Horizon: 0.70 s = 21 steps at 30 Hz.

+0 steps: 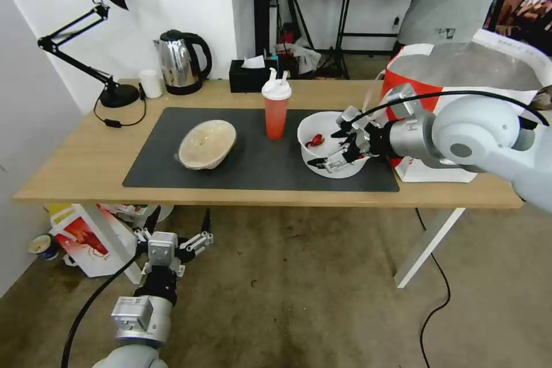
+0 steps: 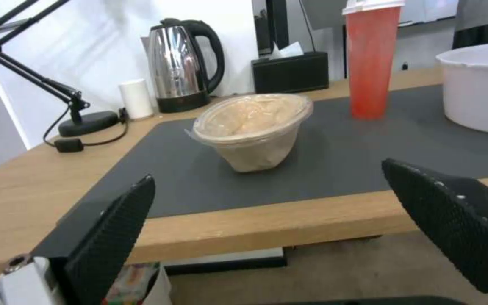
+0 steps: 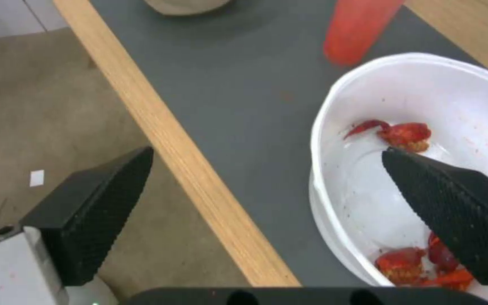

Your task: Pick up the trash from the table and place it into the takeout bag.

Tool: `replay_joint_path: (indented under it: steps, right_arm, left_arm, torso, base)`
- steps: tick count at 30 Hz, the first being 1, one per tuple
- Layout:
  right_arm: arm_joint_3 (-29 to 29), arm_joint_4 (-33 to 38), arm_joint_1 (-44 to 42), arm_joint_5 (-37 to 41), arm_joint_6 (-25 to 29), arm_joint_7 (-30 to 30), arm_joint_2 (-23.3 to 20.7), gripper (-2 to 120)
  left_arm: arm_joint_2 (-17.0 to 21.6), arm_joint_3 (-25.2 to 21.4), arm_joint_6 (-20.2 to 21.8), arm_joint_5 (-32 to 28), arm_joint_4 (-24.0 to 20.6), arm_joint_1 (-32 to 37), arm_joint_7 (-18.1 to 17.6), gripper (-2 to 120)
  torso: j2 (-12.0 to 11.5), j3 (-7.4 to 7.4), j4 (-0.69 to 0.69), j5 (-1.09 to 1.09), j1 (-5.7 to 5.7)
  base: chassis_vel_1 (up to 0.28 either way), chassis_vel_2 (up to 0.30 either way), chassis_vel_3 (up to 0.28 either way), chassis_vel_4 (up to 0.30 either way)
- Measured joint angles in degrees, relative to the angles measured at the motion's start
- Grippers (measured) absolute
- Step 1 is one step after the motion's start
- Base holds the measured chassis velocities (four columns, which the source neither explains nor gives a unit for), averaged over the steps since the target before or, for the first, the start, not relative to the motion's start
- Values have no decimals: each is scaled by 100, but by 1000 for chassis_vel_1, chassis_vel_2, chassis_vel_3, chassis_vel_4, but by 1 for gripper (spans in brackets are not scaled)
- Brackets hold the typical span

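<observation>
On the dark mat [image 1: 259,169] of the table [image 1: 75,181] stand the trash items: a beige bowl [image 1: 207,144], a tall red cup [image 1: 276,112] with a white lid, and a white bowl [image 1: 316,126] holding red scraps. My right gripper [image 1: 336,146] is open at the white bowl [image 3: 425,93]; one finger [image 3: 453,203] is above its inside, the other [image 3: 97,212] above the outside of its near wall. The takeout bag [image 1: 460,69] stands open behind that arm. My left gripper [image 1: 179,224] is held open just in front of the table's front edge, facing the beige bowl [image 2: 255,127].
Along the table's back stand a black desk lamp [image 1: 103,40], a steel kettle [image 1: 181,63], a small white cup [image 1: 151,83] and a black tissue box [image 1: 250,75]. A red and white box [image 1: 86,236] lies on the floor under the left end. A cable [image 1: 437,299] trails near the white leg.
</observation>
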Motion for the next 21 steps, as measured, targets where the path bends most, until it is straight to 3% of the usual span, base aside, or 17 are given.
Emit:
replay_joint_path:
  steps: [11, 21]
  right_arm:
    - [-876, -121, 523, 104, -6, 187, 111, 100]
    - [-1120, -227, 605, 107, -6, 239, 248, 100]
  left_arm:
    - [0, 0, 0, 0, 0, 0, 0, 100]
    - [0, 0, 0, 0, 0, 0, 0, 100]
  torso:
    - [0, 0, 1, 0, 0]
    - [0, 0, 0, 0, 0]
  base:
    - [0, 0, 0, 0]
    - [0, 0, 0, 0]
